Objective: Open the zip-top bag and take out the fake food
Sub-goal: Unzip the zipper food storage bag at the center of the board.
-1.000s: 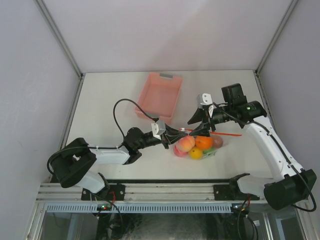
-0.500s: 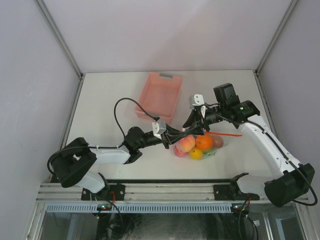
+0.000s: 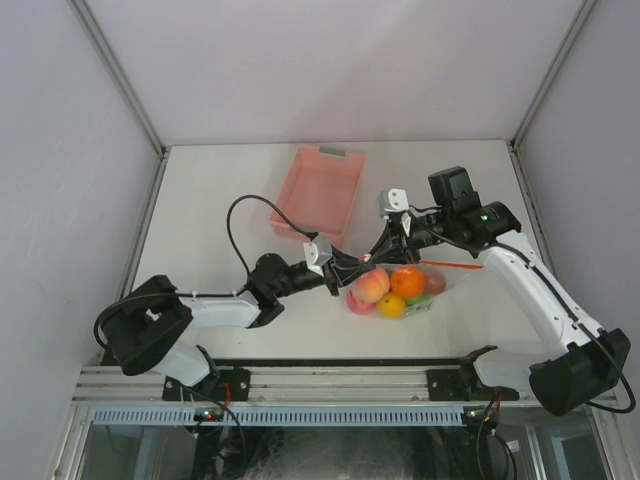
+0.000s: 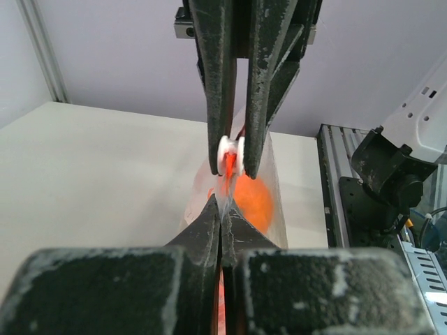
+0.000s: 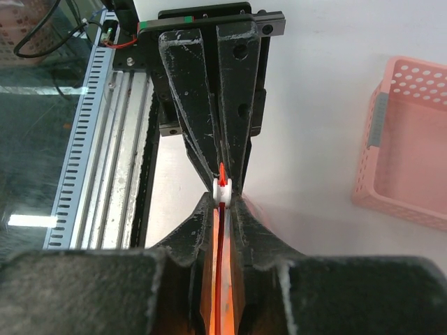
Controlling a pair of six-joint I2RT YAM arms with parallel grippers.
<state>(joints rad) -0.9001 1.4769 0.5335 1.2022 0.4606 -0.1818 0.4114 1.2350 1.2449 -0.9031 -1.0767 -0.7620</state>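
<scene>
The zip-top bag [image 3: 436, 296] lies at the table's middle right, with its red-orange zipper strip [image 3: 456, 265] along the far edge. Inside it the fake food [image 3: 405, 283] shows as peach, orange, yellow, green and brown pieces. My left gripper [image 3: 352, 268] is shut on the bag's left end [image 4: 222, 209]. My right gripper [image 3: 378, 257] meets it nose to nose, its jaws closed on the white zipper slider [image 5: 222, 187]. The slider [image 4: 230, 155] and an orange fruit [image 4: 253, 201] also show in the left wrist view.
A pink slotted basket [image 3: 318, 193] stands just behind the grippers, seen also at the right edge of the right wrist view [image 5: 412, 160]. A metal rail [image 3: 340, 380] runs along the table's near edge. A black cable [image 3: 240, 225] loops above the left arm.
My right gripper has moved left to the left gripper's tip and closed its jaws on the white slider. The left gripper has kept its hold and place.
</scene>
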